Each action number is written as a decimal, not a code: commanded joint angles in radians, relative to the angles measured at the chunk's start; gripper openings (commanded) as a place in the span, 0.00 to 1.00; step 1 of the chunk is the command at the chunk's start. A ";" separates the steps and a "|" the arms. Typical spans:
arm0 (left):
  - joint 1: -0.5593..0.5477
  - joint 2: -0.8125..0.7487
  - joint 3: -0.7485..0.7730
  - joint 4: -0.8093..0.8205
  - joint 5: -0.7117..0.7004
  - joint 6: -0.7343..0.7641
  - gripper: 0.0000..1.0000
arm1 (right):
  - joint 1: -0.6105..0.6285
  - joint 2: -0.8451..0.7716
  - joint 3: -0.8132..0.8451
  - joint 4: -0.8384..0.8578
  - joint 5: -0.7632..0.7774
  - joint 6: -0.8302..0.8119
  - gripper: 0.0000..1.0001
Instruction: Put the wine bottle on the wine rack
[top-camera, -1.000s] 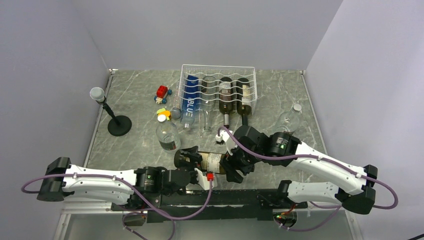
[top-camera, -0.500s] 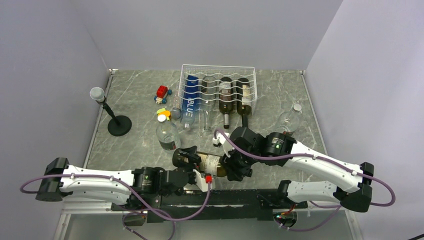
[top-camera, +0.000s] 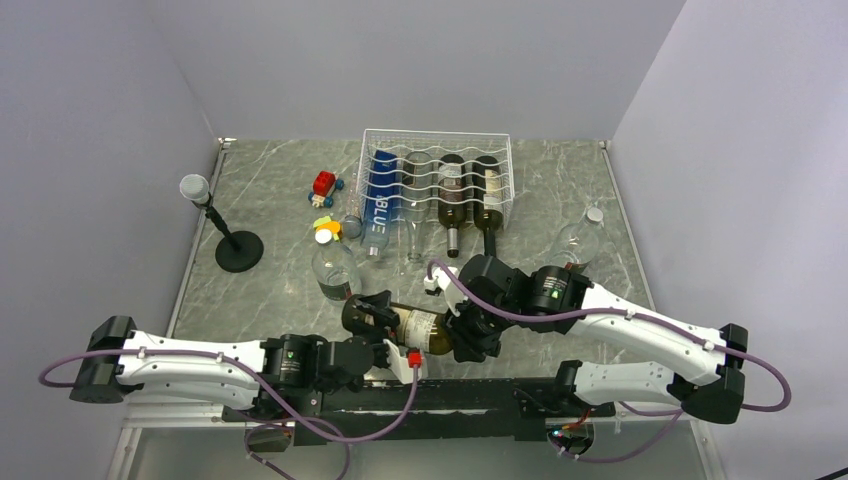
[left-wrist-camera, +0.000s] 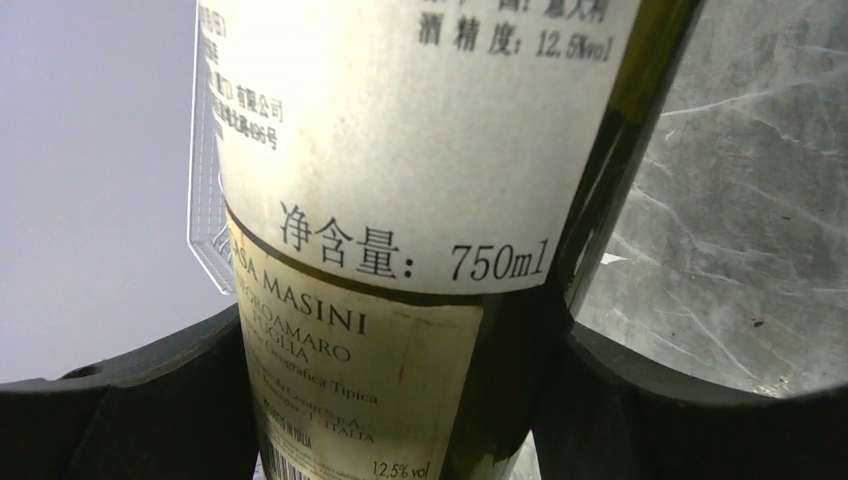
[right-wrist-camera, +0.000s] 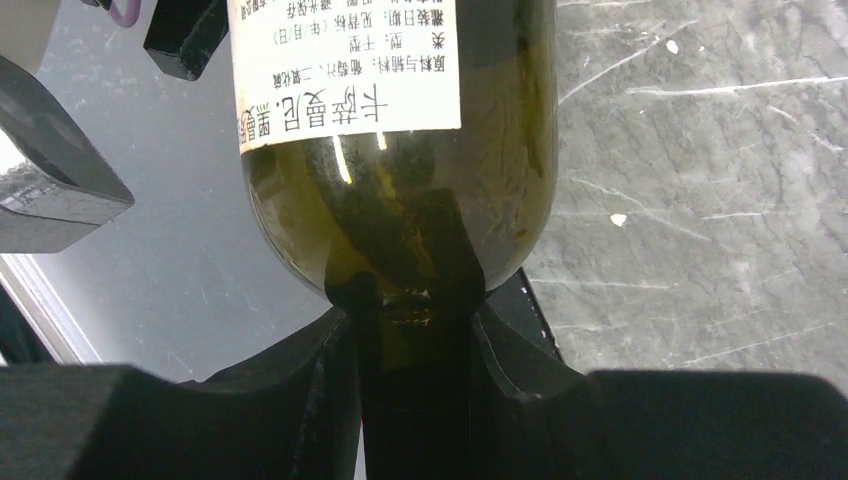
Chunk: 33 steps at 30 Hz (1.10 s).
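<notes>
A dark green wine bottle (top-camera: 422, 326) with a cream label lies roughly level near the table's front edge, base to the left, neck to the right. My left gripper (top-camera: 370, 318) is opening around its body; in the left wrist view the fingers flank the bottle (left-wrist-camera: 400, 190) around the left gripper (left-wrist-camera: 400, 400). My right gripper (top-camera: 466, 336) is shut on the neck; in the right wrist view the bottle's shoulder (right-wrist-camera: 400, 190) fills the top above the right gripper (right-wrist-camera: 412, 310). The white wire wine rack (top-camera: 437, 135) stands at the back centre and holds a blue-labelled bottle and two dark bottles.
A clear plastic bottle (top-camera: 335, 268) stands left of the held bottle, and another (top-camera: 578, 240) stands at the right. A microphone on a round black stand (top-camera: 238, 250) is at the left. A red toy car (top-camera: 323, 184) and small coloured pieces (top-camera: 326, 226) sit near the rack.
My right gripper closed on the bottle's neck. The bottle and my left gripper shifted slightly left.
</notes>
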 joint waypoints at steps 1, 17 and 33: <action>0.003 -0.029 0.054 0.280 -0.154 -0.094 0.94 | 0.007 -0.037 0.040 0.062 0.094 0.061 0.00; 0.003 0.064 0.002 0.404 -0.236 -0.037 0.99 | 0.004 -0.130 0.157 -0.055 0.482 0.252 0.00; 0.003 -0.015 0.051 0.356 -0.241 -0.163 0.99 | -0.050 -0.168 0.183 -0.071 0.793 0.327 0.00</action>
